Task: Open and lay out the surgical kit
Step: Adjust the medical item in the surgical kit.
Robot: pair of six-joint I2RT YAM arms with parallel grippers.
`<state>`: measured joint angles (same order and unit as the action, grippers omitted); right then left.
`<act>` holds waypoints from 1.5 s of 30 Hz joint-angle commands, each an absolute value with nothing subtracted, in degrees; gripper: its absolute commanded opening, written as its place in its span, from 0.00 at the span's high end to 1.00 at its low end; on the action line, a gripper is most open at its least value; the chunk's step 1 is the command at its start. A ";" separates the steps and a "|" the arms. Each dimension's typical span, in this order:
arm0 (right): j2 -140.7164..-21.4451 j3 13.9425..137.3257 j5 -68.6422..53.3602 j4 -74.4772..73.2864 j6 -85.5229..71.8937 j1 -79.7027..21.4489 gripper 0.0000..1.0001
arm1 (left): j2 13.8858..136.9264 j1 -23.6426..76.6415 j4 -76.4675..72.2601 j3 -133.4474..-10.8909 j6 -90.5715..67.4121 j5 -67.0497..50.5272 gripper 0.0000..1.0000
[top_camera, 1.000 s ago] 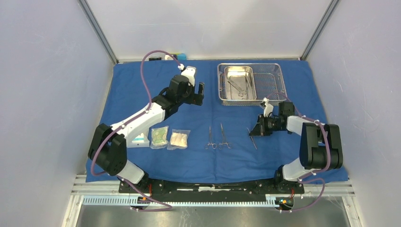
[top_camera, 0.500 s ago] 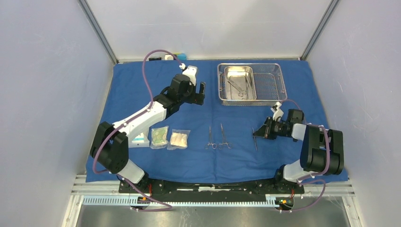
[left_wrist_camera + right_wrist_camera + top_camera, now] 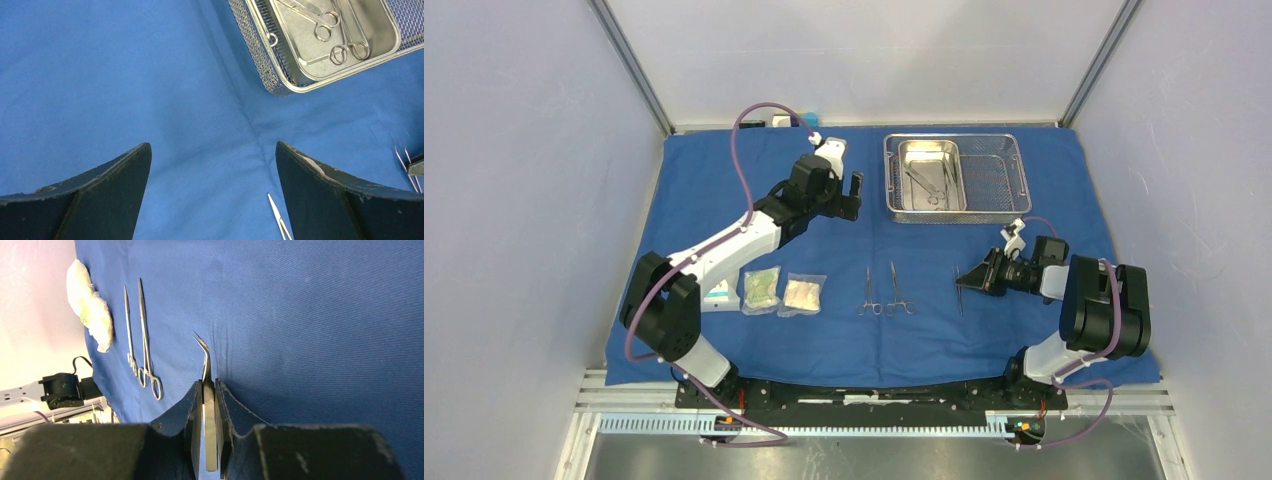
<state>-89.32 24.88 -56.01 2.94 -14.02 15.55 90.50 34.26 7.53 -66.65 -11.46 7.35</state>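
Note the turn of the right gripper [image 3: 208, 383] almost on the spot since one second ago, and the turn of the tweezers [image 3: 205, 365] from a slant to almost square with the near edge. Note also a small reach forward by the left gripper [image 3: 211, 148].

Read the right gripper as clamped on the tweezers: in the wrist view, find both fingers [image 3: 186, 410] flat against the handle, bent tip down at the blue cloth [image 3: 704, 180]. Do not count on tip-to-cloth contact; cannot be confirmed. Read the left gripper as wide apart and empty, hovering over bare cloth just left of the mesh tray [image 3: 996, 185].

Locate the rest of the kit thus: tray at the far right of the spread cloth, with the pan [image 3: 929, 152] in its left part and a few instruments inside; two clamps [image 3: 870, 300] side by side near the centre; packets [image 3: 762, 290] to their left, one more partly under the left arm.

Guard against these likely faults:
- Release from a raised handle: expect a drop, a bounce, a skewed lie.
- Sideways travel with the tip pressed down: expect a snag and a dragged fold.
- Sticking to one finger on opening: expect a lift on withdrawal.
- Left gripper descent close to the tray: expect a knock on its corner.
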 commanded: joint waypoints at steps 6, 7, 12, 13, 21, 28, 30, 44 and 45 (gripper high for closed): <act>-89.88 24.53 -55.64 5.73 -14.72 15.83 0.71 | 91.67 34.89 7.14 -69.61 -9.40 7.60 0.00; -89.54 24.66 -55.20 5.03 -14.15 15.84 0.68 | 91.71 34.94 7.14 -69.62 -9.32 7.58 0.00; -88.00 25.75 -52.70 1.85 -11.33 15.87 0.64 | 91.67 35.00 7.12 -69.61 -9.14 7.65 0.00; -87.94 26.20 -52.28 1.01 -10.40 15.84 0.64 | 91.64 34.98 7.12 -69.61 -9.14 7.67 0.00; -78.63 29.44 -47.89 -1.64 -0.46 14.79 0.61 | 91.83 35.05 7.06 -69.42 -8.97 7.20 0.00; -73.92 31.86 -35.83 -3.46 7.06 5.19 0.54 | 91.24 39.19 2.50 -67.53 -1.10 7.41 0.00; -72.69 31.29 -29.82 -2.31 8.17 1.74 0.52 | 91.07 39.87 2.46 -67.09 -1.22 7.64 0.00; -77.67 32.99 -20.09 -5.65 10.90 -7.13 0.50 | 89.21 42.28 1.42 -64.51 -0.18 7.69 0.00; -77.80 32.87 -19.88 -5.63 10.94 -7.41 0.50 | 89.21 42.35 1.44 -64.58 -0.09 7.71 0.00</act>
<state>-77.62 31.16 -22.33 -5.61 9.65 -6.20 91.46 41.87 4.14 -64.58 -2.87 7.18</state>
